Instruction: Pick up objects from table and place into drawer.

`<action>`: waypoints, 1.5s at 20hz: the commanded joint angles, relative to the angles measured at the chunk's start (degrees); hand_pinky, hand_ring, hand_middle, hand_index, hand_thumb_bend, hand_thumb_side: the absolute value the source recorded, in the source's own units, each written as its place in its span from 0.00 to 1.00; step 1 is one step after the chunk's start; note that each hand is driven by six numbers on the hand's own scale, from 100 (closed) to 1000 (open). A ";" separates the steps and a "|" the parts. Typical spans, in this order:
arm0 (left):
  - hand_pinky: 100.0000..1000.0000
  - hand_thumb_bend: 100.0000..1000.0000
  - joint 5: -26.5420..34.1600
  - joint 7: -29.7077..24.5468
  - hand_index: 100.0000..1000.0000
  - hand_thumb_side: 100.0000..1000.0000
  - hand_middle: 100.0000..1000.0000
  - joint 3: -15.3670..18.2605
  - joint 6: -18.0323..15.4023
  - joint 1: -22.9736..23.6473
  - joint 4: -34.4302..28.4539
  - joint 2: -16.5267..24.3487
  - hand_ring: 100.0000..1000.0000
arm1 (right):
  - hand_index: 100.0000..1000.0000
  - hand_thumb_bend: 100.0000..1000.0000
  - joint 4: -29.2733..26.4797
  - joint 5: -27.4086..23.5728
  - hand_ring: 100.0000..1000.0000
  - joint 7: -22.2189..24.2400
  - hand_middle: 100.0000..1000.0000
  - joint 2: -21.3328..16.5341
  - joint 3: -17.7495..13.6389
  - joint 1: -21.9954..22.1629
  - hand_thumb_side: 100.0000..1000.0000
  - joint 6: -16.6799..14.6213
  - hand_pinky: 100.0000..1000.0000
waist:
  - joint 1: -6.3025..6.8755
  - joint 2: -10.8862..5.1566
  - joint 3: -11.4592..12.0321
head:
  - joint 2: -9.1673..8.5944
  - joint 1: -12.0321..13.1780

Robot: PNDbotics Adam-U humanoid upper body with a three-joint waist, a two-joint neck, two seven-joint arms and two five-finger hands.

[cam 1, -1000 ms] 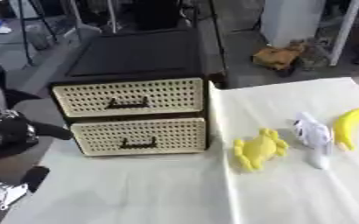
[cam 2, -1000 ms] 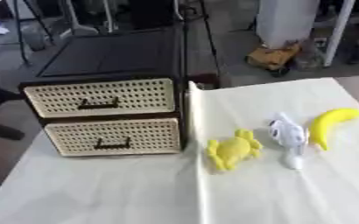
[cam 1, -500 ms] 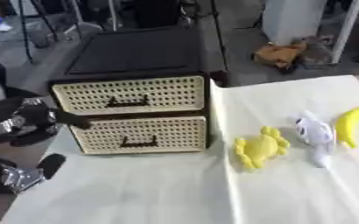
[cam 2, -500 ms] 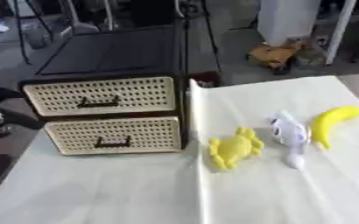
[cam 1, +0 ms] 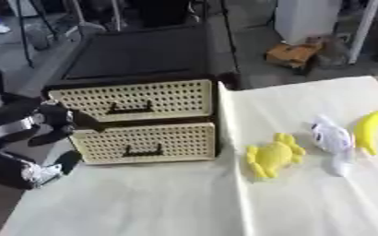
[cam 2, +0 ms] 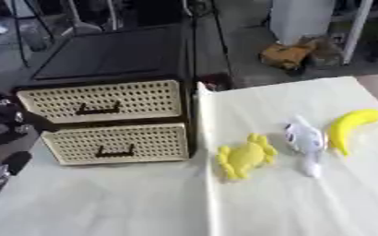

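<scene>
Lab: bare floor, metal stands (cam 1: 31,27), cloth-covered table (cam 1: 305,203).

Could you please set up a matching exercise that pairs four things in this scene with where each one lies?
Things:
1. banana
2. yellow crab toy
3. white plush toy
4. left hand

Places:
A. between the two yellow things
B. at the left end of the drawer fronts
C. farthest right on the cloth
D. nearest the drawer unit, on the cloth

Pairs: 1-C, 2-D, 3-A, 4-B
</scene>
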 commanded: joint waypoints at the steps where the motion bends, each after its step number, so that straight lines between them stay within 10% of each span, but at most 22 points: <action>1: 0.00 0.00 1.23 -2.00 0.83 0.40 0.00 0.08 1.02 -1.13 0.73 0.62 0.00 | 0.90 0.00 -0.90 -0.55 0.83 0.37 0.76 -1.03 -0.17 -1.08 1.00 0.06 0.69 | -0.05 -0.60 -0.22 | -0.54 0.11; 30: 0.00 0.00 1.36 -12.72 0.89 0.38 0.00 0.53 -0.98 -7.94 16.03 -4.86 0.00 | 0.90 0.00 -0.90 -1.95 0.84 1.88 0.76 -0.65 -0.01 -5.34 1.00 0.74 0.70 | 2.44 4.08 -3.98 | -3.62 0.84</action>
